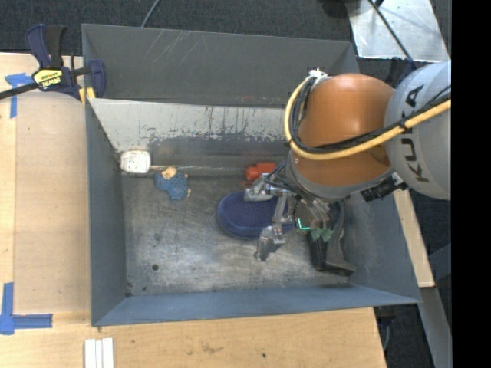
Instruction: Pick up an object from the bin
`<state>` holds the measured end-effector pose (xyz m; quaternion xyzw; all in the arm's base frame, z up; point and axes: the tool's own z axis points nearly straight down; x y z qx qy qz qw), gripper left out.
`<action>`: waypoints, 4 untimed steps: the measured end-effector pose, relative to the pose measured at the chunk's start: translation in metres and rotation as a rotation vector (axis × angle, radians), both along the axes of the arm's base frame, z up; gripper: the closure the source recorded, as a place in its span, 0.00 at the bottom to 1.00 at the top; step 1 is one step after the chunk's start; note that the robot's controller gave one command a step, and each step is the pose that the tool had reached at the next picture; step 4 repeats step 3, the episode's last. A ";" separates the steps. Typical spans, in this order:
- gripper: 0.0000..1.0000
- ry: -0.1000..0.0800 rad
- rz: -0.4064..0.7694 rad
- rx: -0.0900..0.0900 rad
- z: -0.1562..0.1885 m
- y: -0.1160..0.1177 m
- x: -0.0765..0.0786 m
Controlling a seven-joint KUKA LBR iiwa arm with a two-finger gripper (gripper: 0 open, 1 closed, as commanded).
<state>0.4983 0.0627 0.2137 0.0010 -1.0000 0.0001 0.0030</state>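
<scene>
while the gripper (265,219) hung low over the right edge of the dark blue round thing (235,215) near the middle of the bin (107,228), its fingers (268,244) appeared spread wide with nothing between them, so the approach step was judged in hand; the next move called for a short descent and a closing across that edge. the orange wrist cover (337,133) hid the floor beneath it, and the black thing (331,253) at the right could not be identified.

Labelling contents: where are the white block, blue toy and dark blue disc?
white block (135,162), camera view, top face
blue toy (173,185), camera view, body
dark blue disc (236,216), camera view, left half
</scene>
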 end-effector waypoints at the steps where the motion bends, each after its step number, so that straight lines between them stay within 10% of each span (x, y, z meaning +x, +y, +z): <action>1: 0.00 -0.016 0.160 0.004 -0.128 -0.039 0.044; 2: 1.00 -0.036 0.158 0.004 -0.121 -0.038 0.049; 3: 1.00 -0.018 0.136 0.000 0.001 -0.040 0.066; 4: 1.00 -0.018 0.136 0.000 0.001 -0.040 0.066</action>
